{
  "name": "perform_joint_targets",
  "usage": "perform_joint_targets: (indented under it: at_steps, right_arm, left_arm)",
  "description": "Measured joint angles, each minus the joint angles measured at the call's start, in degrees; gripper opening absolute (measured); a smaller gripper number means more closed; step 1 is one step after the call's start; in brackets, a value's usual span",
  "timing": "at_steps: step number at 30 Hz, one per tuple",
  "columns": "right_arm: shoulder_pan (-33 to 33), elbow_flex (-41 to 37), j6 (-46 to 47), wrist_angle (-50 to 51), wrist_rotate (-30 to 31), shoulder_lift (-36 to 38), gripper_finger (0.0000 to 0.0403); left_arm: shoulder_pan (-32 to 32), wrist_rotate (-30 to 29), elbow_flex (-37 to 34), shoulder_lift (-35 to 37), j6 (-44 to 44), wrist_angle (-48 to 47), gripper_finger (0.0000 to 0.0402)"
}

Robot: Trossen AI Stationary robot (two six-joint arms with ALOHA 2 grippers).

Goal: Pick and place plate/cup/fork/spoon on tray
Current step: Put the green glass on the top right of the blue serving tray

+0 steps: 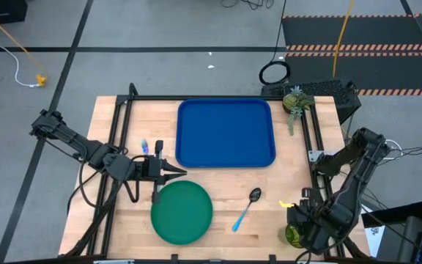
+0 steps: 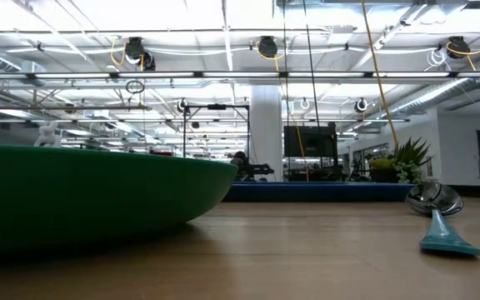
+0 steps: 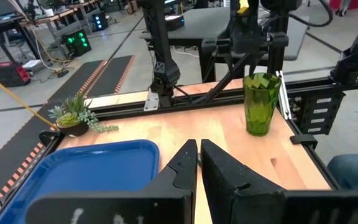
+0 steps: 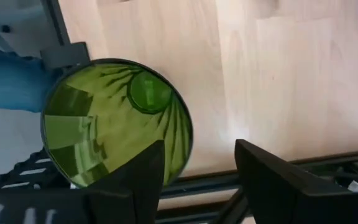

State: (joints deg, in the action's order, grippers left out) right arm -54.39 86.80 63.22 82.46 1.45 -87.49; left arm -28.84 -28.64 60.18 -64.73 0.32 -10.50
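Observation:
The blue tray (image 1: 226, 132) lies at the table's far middle. The green plate (image 1: 182, 213) lies flat near the front edge, left of centre. The spoon (image 1: 246, 209), with a dark bowl and a blue handle, lies on the table to the plate's right. The light blue fork (image 1: 144, 147) lies beside my left arm. The green cup (image 4: 114, 118) stands upright at the near right corner. My left gripper (image 1: 180, 174) is shut and empty high above the plate's far edge. My right gripper (image 4: 197, 177) is open above the cup, with one finger over the cup's rim.
A small potted plant toy (image 1: 294, 103) stands at the far right corner beside the tray. Black frame rails (image 1: 116, 139) run along the table's left and right sides. Bare wood (image 1: 269, 180) lies between the tray, the spoon and the cup.

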Motion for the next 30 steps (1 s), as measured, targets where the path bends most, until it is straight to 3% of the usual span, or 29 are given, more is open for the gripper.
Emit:
perform_joint_targets:
  at_steps: [11,16,22,30]
  right_arm:
    - [0.7,-6.9,-4.0,-4.5,-0.2,0.0,0.0172]
    - [2.4,-6.9,-4.9,-4.9,-2.0,0.0,0.0124]
    - [5.4,-6.9,-6.5,-5.1,-3.6,0.0,0.0018]
    - [10.1,-6.7,-12.5,-4.4,-4.8,0.1,0.0003]
  left_arm:
    - [0.0,0.0,0.0,0.0,0.0,0.2,0.0026]
    - [0.0,0.0,0.0,0.0,0.0,0.2,0.0026]
    - [0.0,0.0,0.0,0.0,0.2,0.2,0.0026]
    - [0.0,0.0,0.0,0.0,2.3,-0.2,0.0026]
